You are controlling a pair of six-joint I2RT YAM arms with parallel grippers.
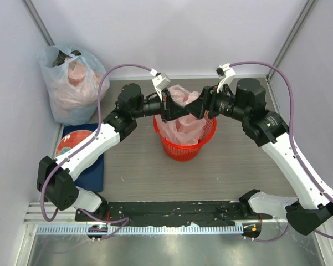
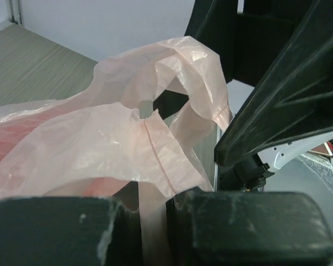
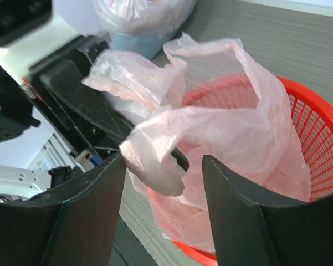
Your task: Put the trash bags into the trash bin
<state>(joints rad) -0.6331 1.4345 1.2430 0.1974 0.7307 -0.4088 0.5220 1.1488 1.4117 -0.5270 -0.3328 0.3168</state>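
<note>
The pale-pink trash bag (image 1: pixel 184 113) hangs partly inside the red mesh trash bin (image 1: pixel 184 148) at the table's middle, with its top and handles bunched above the rim. My left gripper (image 1: pixel 167 105) is at the bag's left side, shut on a strip of the pink film (image 2: pixel 149 166); its jaws (image 2: pixel 152 206) pinch it. My right gripper (image 1: pixel 203 105) is at the bag's right side, open, with a fold of the bag (image 3: pixel 155 149) lying between its spread fingers (image 3: pixel 162 166). The bin's red rim (image 3: pixel 316 111) shows in front of the bag.
A bigger bluish-clear bag (image 1: pixel 72 83) with pink lumps stands at the back left corner. A patterned plate (image 1: pixel 72 143) lies on a dark blue mat (image 1: pixel 94 169) at the left. White walls enclose the table on three sides.
</note>
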